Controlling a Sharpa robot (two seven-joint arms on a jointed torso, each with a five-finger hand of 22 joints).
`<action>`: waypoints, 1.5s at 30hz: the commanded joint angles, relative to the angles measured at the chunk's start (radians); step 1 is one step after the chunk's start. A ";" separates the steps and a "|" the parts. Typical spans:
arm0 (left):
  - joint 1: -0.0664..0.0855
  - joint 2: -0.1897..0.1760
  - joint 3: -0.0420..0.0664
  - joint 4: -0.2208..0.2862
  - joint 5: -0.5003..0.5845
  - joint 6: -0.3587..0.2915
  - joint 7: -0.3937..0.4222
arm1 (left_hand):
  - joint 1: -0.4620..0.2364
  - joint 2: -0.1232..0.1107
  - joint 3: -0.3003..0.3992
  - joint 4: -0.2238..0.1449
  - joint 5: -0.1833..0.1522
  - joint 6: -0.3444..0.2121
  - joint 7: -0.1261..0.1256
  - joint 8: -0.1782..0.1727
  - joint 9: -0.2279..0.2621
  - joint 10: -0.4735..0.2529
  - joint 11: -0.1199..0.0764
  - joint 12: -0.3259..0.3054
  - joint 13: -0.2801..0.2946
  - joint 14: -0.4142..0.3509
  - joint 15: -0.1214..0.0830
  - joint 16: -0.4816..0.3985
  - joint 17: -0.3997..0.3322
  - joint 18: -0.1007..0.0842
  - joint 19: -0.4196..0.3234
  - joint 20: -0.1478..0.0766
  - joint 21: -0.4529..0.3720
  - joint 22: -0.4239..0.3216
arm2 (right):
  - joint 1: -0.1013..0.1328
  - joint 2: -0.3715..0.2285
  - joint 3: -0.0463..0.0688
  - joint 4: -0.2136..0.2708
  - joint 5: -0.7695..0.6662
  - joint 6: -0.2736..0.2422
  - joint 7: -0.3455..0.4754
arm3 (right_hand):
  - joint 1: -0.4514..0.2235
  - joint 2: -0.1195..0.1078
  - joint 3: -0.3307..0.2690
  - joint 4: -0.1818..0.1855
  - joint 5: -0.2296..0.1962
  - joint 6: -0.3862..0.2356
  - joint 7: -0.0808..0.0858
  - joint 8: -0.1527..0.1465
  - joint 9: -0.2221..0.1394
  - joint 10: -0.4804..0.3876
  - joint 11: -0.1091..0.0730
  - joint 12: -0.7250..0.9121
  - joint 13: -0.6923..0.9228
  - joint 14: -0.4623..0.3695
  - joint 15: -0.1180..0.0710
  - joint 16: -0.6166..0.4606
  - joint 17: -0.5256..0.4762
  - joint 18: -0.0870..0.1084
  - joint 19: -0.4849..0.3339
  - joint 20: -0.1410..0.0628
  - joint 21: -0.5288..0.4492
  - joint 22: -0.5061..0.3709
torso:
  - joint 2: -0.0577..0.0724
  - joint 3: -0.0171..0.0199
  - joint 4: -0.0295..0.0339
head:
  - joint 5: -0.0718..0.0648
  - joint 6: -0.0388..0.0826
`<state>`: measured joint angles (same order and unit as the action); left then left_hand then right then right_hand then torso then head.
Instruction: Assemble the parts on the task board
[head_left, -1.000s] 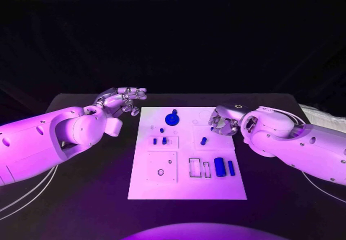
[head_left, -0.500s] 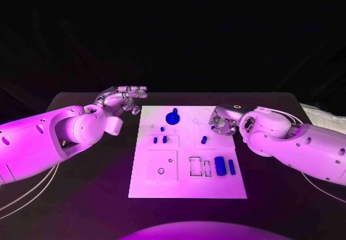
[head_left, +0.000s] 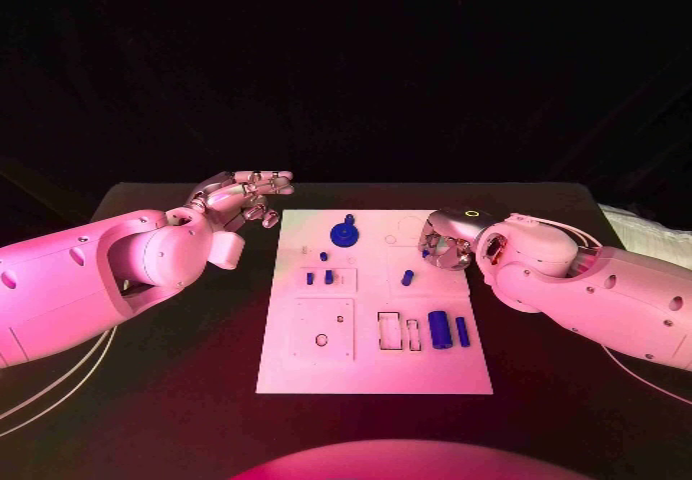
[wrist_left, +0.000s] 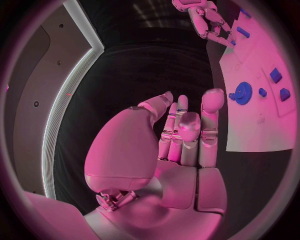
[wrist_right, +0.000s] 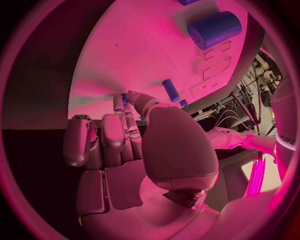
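The white task board lies in the middle of the black table. On it are a blue gear at the far end, small blue pegs near the middle, and a blue cylinder beside a blue bar at the near right. My left hand hovers off the board's far left corner, fingers apart and holding nothing; its wrist view shows the gear. My right hand hangs over the board's right edge, fingers loosely bent with nothing plainly in them. A small blue peg lies just beyond its fingers.
Outlined recesses sit left of the cylinder, and a square plate with holes is on the board's near left. Black table surrounds the board on all sides. My right hand also appears across the board in the left wrist view.
My right hand has sunk very slightly, hardly moving over the board. The left hand and the parts have stayed where they were.
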<state>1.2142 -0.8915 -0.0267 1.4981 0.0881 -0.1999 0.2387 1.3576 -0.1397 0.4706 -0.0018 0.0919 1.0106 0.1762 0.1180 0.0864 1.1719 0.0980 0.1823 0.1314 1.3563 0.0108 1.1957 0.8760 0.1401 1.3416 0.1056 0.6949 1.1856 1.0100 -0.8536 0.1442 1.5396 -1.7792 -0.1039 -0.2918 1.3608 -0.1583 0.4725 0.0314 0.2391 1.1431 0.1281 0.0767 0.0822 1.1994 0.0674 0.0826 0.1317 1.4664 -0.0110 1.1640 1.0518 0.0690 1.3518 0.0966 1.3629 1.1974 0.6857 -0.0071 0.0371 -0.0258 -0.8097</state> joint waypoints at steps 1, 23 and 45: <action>0.000 0.000 0.000 0.003 -0.003 0.021 0.000 | -0.008 0.002 -0.009 0.000 0.006 -0.006 0.002 0.003 -0.001 -0.009 -0.001 0.006 0.002 -0.010 0.001 -0.003 -0.002 0.009 -0.007 0.003 -0.007 -0.002 | -0.004 0.003 -0.001 -0.001 -0.017 0.032 -0.005 | 0.006 0.006 0.012 -0.001 -0.009 0.012 -0.001 0.005 0.004 0.013 -0.002 0.007 -0.005 0.023 -0.005 0.005 0.003 0.013 0.008 -0.001 0.006 0.004 | 0.000 -0.0003 -0.0003 | 0.000 -0.003; 0.000 -0.003 0.000 0.010 -0.012 0.018 -0.008 | -0.005 0.005 -0.012 -0.001 0.007 -0.008 0.002 0.004 -0.002 -0.012 -0.001 0.010 0.003 -0.012 0.001 -0.004 -0.005 0.010 -0.009 0.004 -0.014 -0.006 | -0.019 0.026 -0.012 -0.022 -0.026 0.072 -0.009 | -0.002 0.003 0.023 -0.009 -0.028 0.022 -0.004 -0.001 0.006 0.022 -0.005 -0.012 -0.032 0.027 -0.010 0.020 0.016 0.010 0.017 -0.007 0.015 0.019 | -0.001 -0.0005 0.0002 | -0.007 -0.008; 0.000 -0.002 0.000 0.010 -0.026 0.012 -0.011 | 0.000 0.007 -0.015 -0.003 0.007 -0.011 0.003 0.005 -0.003 -0.017 0.000 0.014 0.004 -0.016 0.001 -0.008 -0.013 0.012 -0.011 0.004 -0.025 -0.012 | -0.023 0.021 -0.017 -0.008 -0.022 -0.047 -0.014 | 0.011 0.030 0.048 -0.024 -0.033 0.048 -0.008 0.005 0.014 0.049 -0.009 -0.013 -0.050 0.029 -0.012 0.031 0.025 0.006 0.027 -0.009 0.025 0.036 | -0.001 0.0001 -0.0005 | -0.006 -0.017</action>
<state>1.2139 -0.8947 -0.0269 1.5058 0.0693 -0.1978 0.2251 1.3576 -0.1396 0.4622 -0.0045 0.0919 1.0069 0.1796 0.1179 0.0848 1.1648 0.0980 0.1895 0.1348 1.3493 0.0108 1.1899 0.8636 0.1400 1.3380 0.1091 0.6737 1.1755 0.9991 -0.8344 0.1359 1.5263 -1.8128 -0.1396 -0.3097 1.3701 -0.1356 0.5164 0.0068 0.2087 1.1843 0.1230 0.0760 0.0941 1.2431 0.0585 0.0660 0.0778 1.4666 -0.0182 1.1911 1.0755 0.0690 1.3699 0.0861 1.3863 1.2324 0.6854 -0.0071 0.0365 -0.0314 -0.8261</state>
